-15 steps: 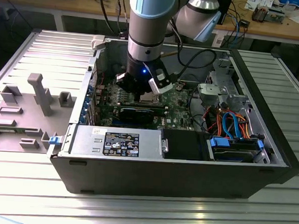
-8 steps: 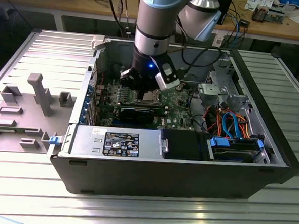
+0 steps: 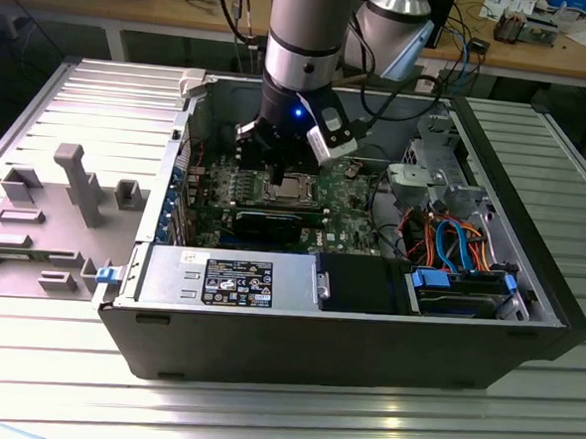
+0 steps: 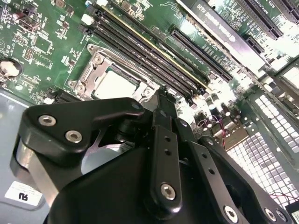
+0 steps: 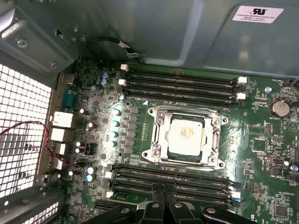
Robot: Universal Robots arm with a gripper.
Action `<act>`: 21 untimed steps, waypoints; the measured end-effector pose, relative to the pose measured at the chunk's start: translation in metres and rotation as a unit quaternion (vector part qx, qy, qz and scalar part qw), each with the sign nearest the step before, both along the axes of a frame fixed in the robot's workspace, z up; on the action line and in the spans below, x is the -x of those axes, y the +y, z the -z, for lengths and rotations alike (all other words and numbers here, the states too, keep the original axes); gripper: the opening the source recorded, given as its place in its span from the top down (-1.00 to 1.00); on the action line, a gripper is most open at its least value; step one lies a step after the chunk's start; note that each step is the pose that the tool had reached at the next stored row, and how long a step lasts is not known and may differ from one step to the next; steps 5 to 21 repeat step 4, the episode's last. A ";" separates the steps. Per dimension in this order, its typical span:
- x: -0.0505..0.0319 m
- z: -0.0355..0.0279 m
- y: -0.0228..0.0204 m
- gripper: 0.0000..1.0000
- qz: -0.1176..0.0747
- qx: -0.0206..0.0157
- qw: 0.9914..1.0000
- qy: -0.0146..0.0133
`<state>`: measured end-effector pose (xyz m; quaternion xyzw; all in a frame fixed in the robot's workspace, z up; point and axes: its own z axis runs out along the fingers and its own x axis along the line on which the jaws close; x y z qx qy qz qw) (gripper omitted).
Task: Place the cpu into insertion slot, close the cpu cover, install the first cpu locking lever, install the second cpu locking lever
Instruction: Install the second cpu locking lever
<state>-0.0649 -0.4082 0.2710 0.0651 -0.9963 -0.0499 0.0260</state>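
Cpu: cpu (image 5: 186, 136) sits flat inside the insertion slot (image 5: 159, 140); you see its dull silver top in both wrist views, also at (image 4: 113, 84).
Cover: the cpu cover (image 5: 212, 122) lies down around the chip as a silvery frame, and the chip shows through its cut-out.
Board: the green circuit board (image 5: 261, 140) carries the socket, with long black memory slots (image 5: 182, 81) on two sides of it.
Gripper: the gripper (image 3: 276, 171) hangs just above the socket in the exterior view. In the first wrist view you see the two black fingertips (image 5: 159, 205) pressed together, holding nothing.
Case: the open computer case (image 3: 316, 330) lies on its side on the ribbed metal table (image 3: 261, 417). It holds the board, a black expansion card (image 3: 273, 222), a power supply box (image 3: 230, 280) and a drive bay with orange and blue cables (image 3: 451, 244).
Outside: the grey side panel (image 3: 65, 206) lies beside the case, at the exterior view's left.
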 end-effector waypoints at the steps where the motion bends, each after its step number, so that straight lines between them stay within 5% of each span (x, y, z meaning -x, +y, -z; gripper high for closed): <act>1: 0.0000 -0.0001 0.0000 0.79 0.000 0.000 1.000 0.000; 21: 0.0000 -0.0002 -0.0001 0.79 0.000 0.000 1.000 0.000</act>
